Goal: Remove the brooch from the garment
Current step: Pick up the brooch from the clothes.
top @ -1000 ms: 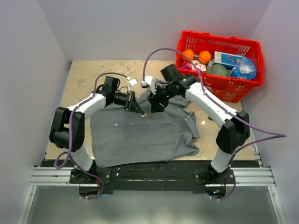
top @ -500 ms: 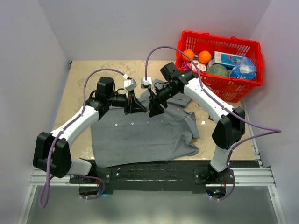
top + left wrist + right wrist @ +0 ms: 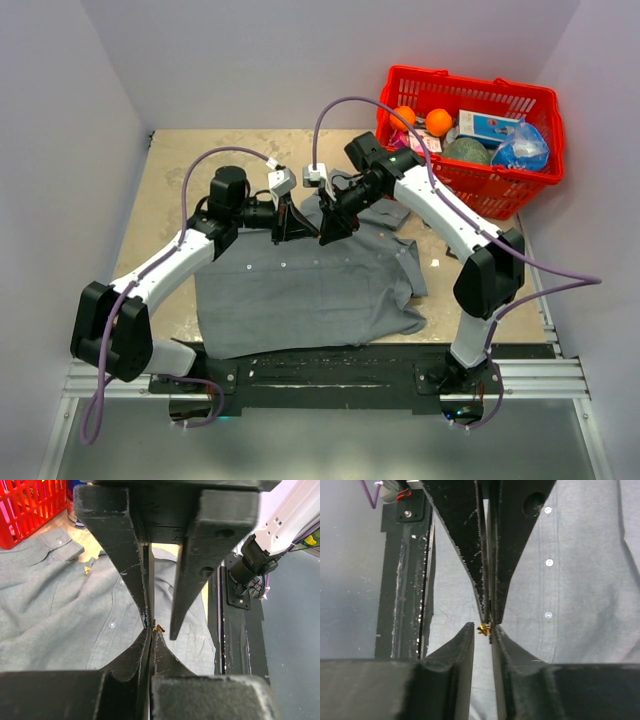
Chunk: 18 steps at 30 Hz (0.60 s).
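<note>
The grey garment (image 3: pixel 300 290) lies flat on the table, its white buttons showing in both wrist views (image 3: pixel 60 610) (image 3: pixel 570 580). Above its collar end the two grippers meet tip to tip. My left gripper (image 3: pixel 308 232) (image 3: pixel 153 630) is shut on the small gold brooch (image 3: pixel 159 628) (image 3: pixel 483 628), which sticks out at its very tips, clear of the cloth below. My right gripper (image 3: pixel 326 230) (image 3: pixel 482 627) faces it with jaws narrowly open. The brooch sits between its fingertips, against one and with a gap to the other.
A red basket (image 3: pixel 470 82) with oranges, a box and a bag stands at the far right. Bare tan table (image 3: pixel 180 160) lies left of the shirt. The black rail of the arm bases (image 3: pixel 320 365) runs along the near edge. A tiny gold speck (image 3: pixel 87 570) lies near the collar.
The right jaws have narrowed around the brooch. The left arm's elbow has swung out and down to the near left, and both grippers have shifted slightly.
</note>
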Tool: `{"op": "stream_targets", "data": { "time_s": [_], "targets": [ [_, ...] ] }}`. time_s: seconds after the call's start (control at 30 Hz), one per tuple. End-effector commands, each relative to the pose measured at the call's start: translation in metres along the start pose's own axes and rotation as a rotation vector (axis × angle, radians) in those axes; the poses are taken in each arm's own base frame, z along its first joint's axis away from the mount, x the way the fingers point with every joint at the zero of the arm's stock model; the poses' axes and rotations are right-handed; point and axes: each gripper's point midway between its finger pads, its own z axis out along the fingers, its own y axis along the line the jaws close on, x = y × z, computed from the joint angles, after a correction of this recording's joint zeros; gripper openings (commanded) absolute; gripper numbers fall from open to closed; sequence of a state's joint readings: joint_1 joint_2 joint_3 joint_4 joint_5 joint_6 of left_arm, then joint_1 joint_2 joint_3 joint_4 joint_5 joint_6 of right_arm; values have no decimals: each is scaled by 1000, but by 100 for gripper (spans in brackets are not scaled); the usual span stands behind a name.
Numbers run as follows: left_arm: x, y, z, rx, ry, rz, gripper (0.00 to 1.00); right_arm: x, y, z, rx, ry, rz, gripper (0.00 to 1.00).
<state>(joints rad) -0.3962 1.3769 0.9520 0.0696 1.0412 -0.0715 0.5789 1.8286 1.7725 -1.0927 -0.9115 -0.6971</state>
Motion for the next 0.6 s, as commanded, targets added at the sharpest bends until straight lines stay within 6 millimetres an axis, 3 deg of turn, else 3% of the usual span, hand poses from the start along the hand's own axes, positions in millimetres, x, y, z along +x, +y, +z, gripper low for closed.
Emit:
{"op": "stream_targets", "data": {
  "time_s": [0.0,0.07,0.13,0.17,0.2,0.23,0.27,0.33,0.4,0.43,0.5,0.53,0.57],
  "targets": [
    [-16,1,2,-6,-44,58,0,-15,3,-6,10,-35,-29,17],
    [-14,1,2,-9,-43,52,3,-11,-3,-7,40,-23,-20,9],
    [-16,2,1,-21,-47,51,16,-9,-7,-9,73,-4,-24,5],
    [-16,3,1,-26,-47,49,28,-6,-8,-10,88,5,-20,4],
    [-20,3,1,-32,-49,56,35,-4,-8,-12,103,14,-25,4],
    [-22,5,0,-44,-50,62,49,1,-12,-16,138,36,-22,3],
    [-29,6,-1,-57,-54,79,56,6,-12,-17,150,51,-16,2],
    [-33,9,-7,-98,-36,103,99,12,-12,-31,206,78,-26,1],
    [-38,8,-13,-123,-14,145,100,33,-17,-43,271,133,-9,1],
    [-40,10,-17,-146,-11,155,99,36,-18,-60,327,133,-12,1],
    [-45,12,-24,-178,-12,172,99,70,-26,-77,431,227,15,1],
    [-47,16,-28,-205,-13,172,99,75,-28,-101,518,226,4,1],
    [-49,19,-30,-228,-16,174,100,104,-30,-106,560,284,40,2]
  ]
}}
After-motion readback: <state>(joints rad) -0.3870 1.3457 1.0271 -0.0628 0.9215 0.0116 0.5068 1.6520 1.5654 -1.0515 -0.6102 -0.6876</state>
